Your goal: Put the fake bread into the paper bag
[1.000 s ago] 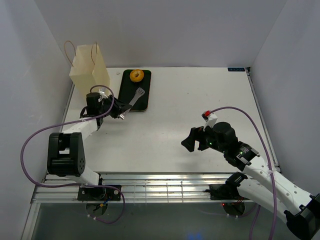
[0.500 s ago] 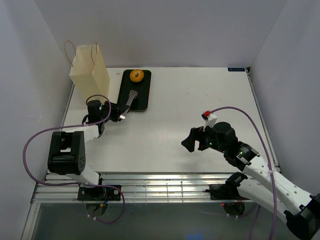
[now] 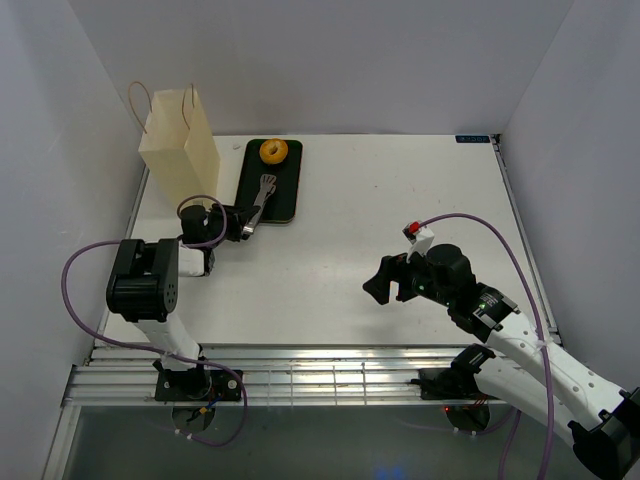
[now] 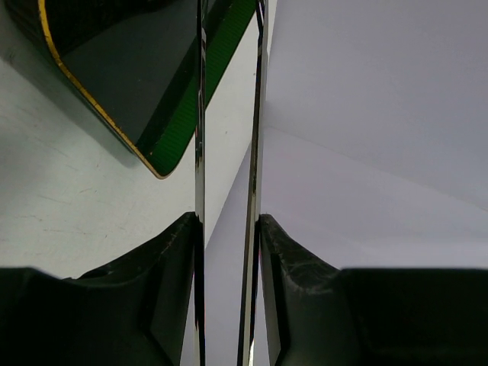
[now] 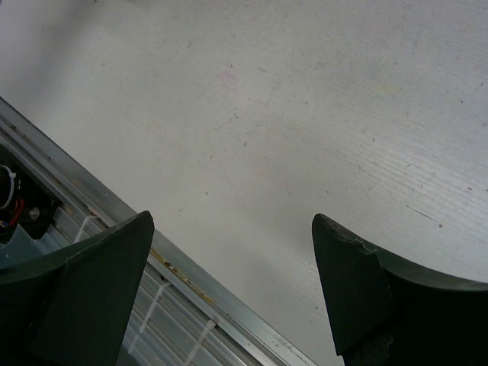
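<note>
The left arm is folded low, to the near left of the black tray (image 3: 285,190), with its forearm lying close to the table (image 3: 400,200) and pointing toward the tray's near edge. The left gripper (image 3: 238,220) is clamped on a pair of metal tongs (image 3: 262,195). In the wrist view, the 2 thin blades lie against the inner faces of the fingers (image 4: 171,290) with a narrow gap between them. The tong tips reach over the middle of the tray.

1 piece of the fake bread, the orange-brown ring (image 3: 273,151), sits at the tray's far end. The paper bag (image 3: 180,145) stands upright just left of the tray.

The right arm is bent at the elbow well to the tray's right. The right gripper (image 3: 383,283) hangs over bare table with its 2 fingers (image 5: 99,282) spread wide and nothing between them.
</note>
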